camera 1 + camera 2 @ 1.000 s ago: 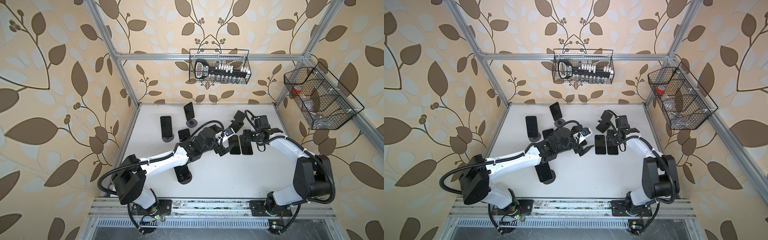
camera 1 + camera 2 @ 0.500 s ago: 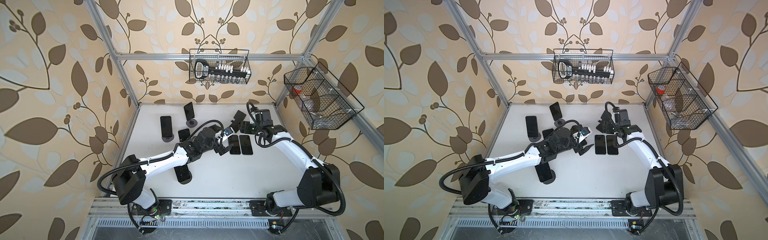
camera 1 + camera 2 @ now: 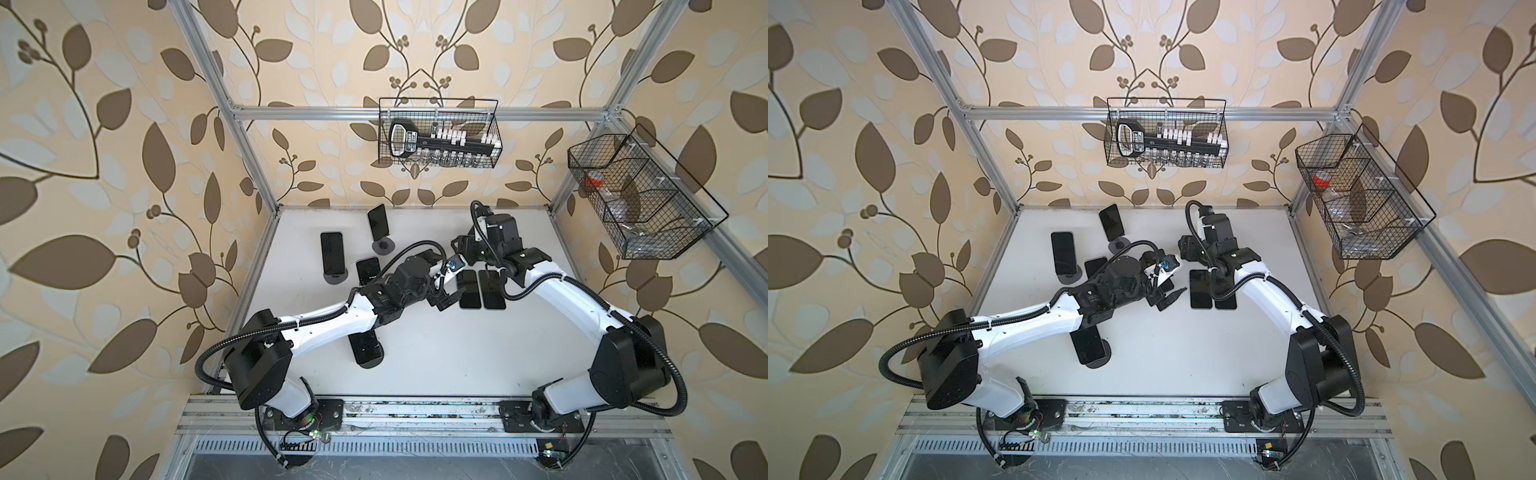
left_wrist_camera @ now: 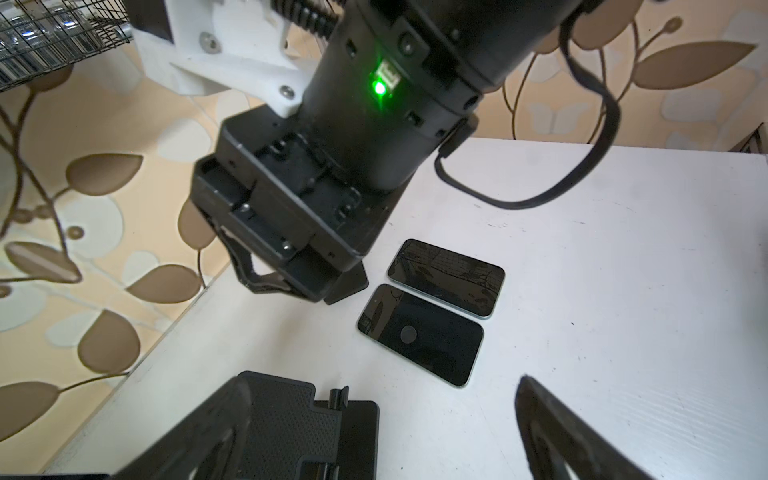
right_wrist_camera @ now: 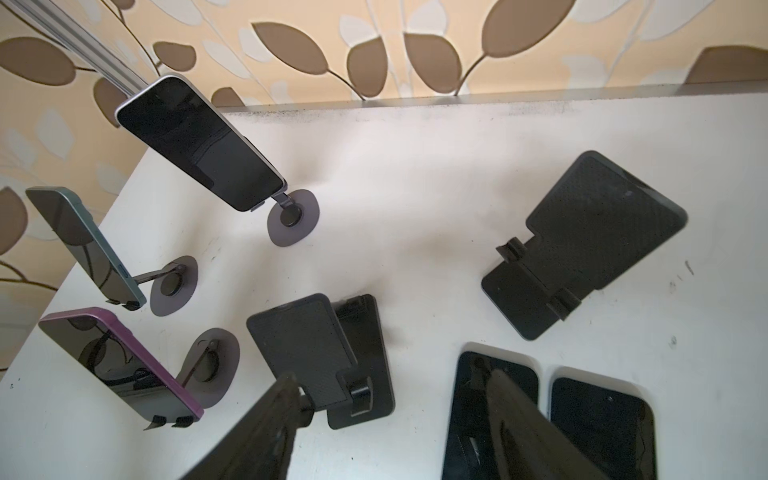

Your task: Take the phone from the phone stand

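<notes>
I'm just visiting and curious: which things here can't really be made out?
The front phone: its far end is under the left arm in both top views.
The right claw: fingers blurred and cut by the picture's edge in the right wrist view.
The side basket: contents too small behind its mesh in both top views.

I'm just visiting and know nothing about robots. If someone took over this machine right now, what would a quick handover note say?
Left gripper: jaws open, empty, over the table.
Right gripper: jaws apart, nothing between them.
Done: one flat phone and its neighbour lie side by side; one black stand and a second black stand are empty.
Left: at least three phones sit on round-base stands: silver-edged phone, teal phone, purple phone. Lift each off.
</notes>
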Controlling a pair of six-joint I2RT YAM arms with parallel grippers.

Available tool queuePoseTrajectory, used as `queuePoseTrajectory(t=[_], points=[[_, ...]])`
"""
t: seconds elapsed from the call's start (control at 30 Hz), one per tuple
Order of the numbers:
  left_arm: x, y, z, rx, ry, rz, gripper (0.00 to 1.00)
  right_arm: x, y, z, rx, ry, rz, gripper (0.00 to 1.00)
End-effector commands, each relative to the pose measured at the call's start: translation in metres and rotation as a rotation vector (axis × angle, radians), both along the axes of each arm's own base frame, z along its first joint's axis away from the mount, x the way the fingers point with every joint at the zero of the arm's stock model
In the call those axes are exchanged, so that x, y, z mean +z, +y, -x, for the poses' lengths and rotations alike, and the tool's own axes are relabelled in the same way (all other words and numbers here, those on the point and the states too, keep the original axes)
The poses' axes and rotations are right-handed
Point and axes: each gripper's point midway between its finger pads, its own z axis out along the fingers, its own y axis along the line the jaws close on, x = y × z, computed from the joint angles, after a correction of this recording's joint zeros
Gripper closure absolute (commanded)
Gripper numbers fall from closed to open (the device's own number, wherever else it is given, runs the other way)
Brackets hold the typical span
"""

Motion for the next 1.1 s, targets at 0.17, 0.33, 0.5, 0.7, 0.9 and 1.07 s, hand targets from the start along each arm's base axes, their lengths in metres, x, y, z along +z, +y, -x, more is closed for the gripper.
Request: queuePoseTrajectory(t=[0.17, 0.33, 0.5, 0.7, 0.9, 1.07], points=[[0.07, 0.014, 0.007, 0.028, -0.114, 0.127, 0.01, 0.035, 0.006, -0.012, 0.003, -0.087, 0.018, 0.26], [0.098, 0.028, 0.013, 0.051, -0.105, 0.186, 0.01, 0.05, 0.014, -0.004, 0.031, -0.119, -0.045, 0.26], [0.12, 0.06, 0.029, 0.102, -0.094, 0.221, 0.01, 0.059, 0.024, 0.005, 0.069, -0.147, -0.063, 0.26], [0.131, 0.114, 0.04, 0.253, -0.071, 0.24, 0.01, 0.072, 0.049, 0.004, 0.129, -0.189, -0.086, 0.25], [0.136, 0.156, 0.041, 0.395, -0.076, 0.265, 0.01, 0.079, 0.093, 0.002, 0.239, -0.251, -0.096, 0.25], [0.133, 0.187, 0.039, 0.508, -0.065, 0.273, 0.01, 0.079, 0.126, -0.002, 0.319, -0.275, -0.131, 0.24]])
